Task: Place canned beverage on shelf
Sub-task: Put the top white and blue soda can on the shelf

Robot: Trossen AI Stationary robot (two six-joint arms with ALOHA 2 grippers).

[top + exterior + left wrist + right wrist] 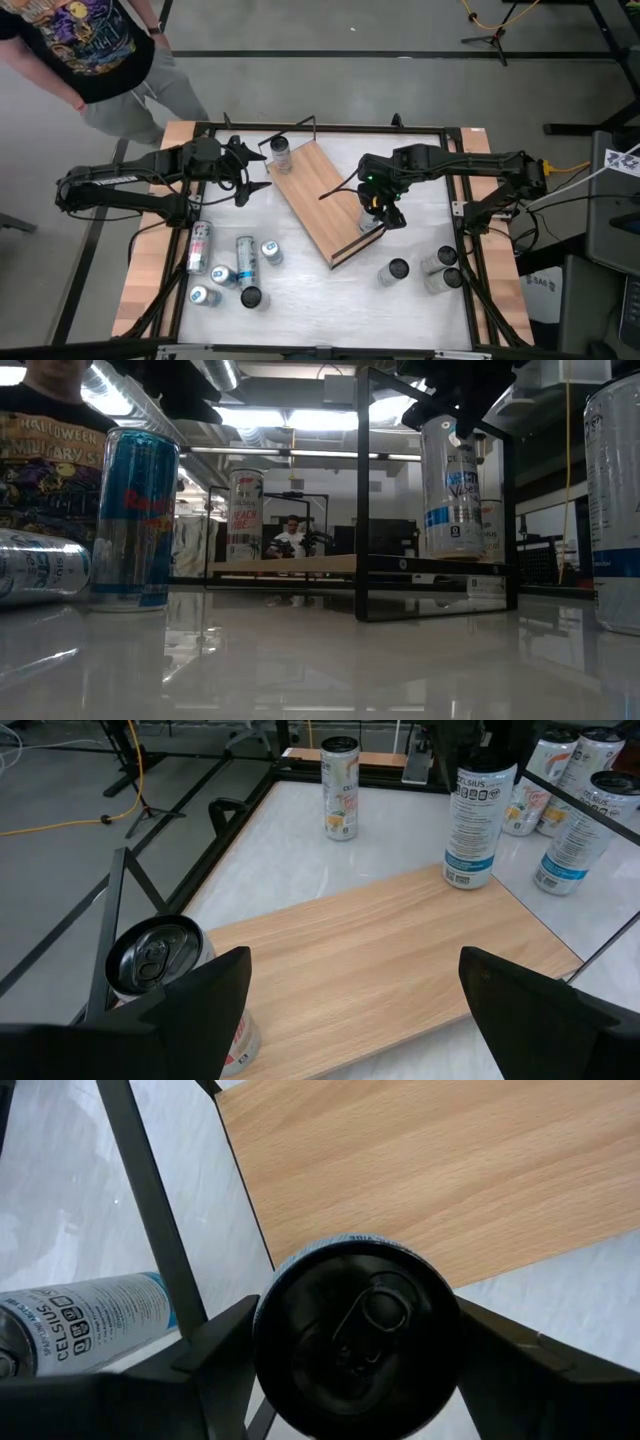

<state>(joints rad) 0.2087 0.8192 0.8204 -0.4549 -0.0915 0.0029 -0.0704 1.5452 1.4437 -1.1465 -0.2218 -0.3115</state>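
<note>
White tabletop: right gripper [373, 212] clasps a can [355, 1335] upright at shelf [320, 195] end; release only once seated. Left gripper [250, 172] waits open-fingered.

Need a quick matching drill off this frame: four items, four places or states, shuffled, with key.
Items:
1. right gripper
2. left gripper
3. can at the shelf's far end
4. blue Red Bull can

Places or states:
A. jaws open, nothing between them, aimed along the shelf
B. upright on the table, beside a can lying on its side
C. upright on the board, near the left gripper, no fingers on it
D. fingers either side of the Celsius can at the shelf's near end

Pairs: 1-D, 2-A, 3-C, 4-B
</note>
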